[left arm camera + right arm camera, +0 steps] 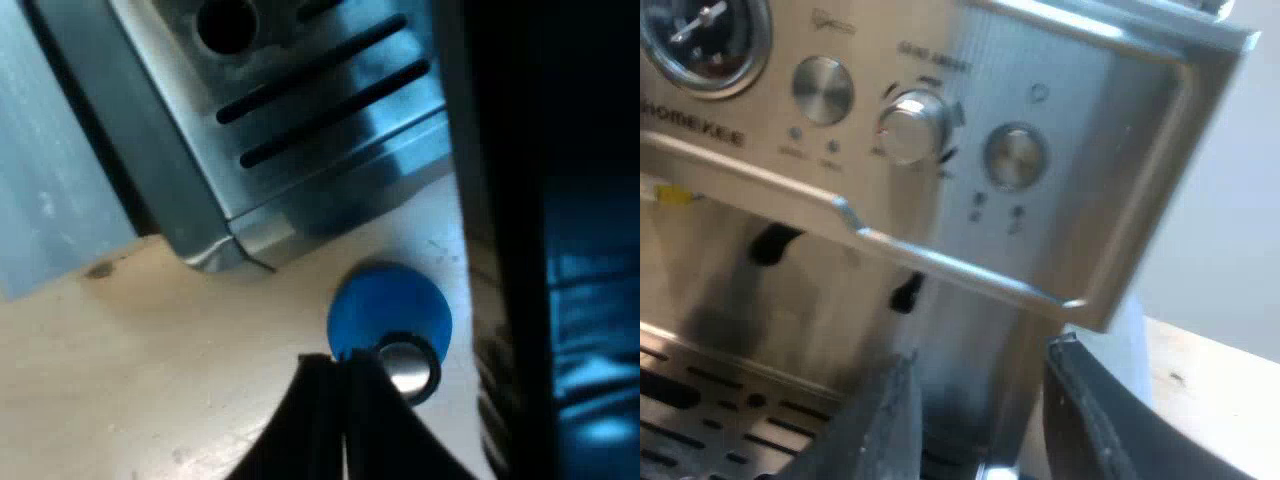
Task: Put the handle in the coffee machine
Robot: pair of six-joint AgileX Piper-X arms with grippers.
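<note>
The espresso machine's (1070,210) steel front panel stands close before my right gripper (980,415), which is open with nothing between its black fingers (1090,420). Those fingers hang just above the slotted drip tray (700,395), under the panel's round knob (908,125). My left gripper (345,400) is low over the table, fingers pressed together and holding nothing. It sits beside a blue tamper (385,305) that rests on the table near a corner of the machine's drip tray (320,90). The tamper's metal end (405,365) lies right at the fingertips.
A pressure gauge (705,35) and two round buttons sit on the panel. Light wooden table (140,380) spreads out from the tray's corner. A tall dark shape (540,250) stands close beside the tamper; I cannot tell what it is.
</note>
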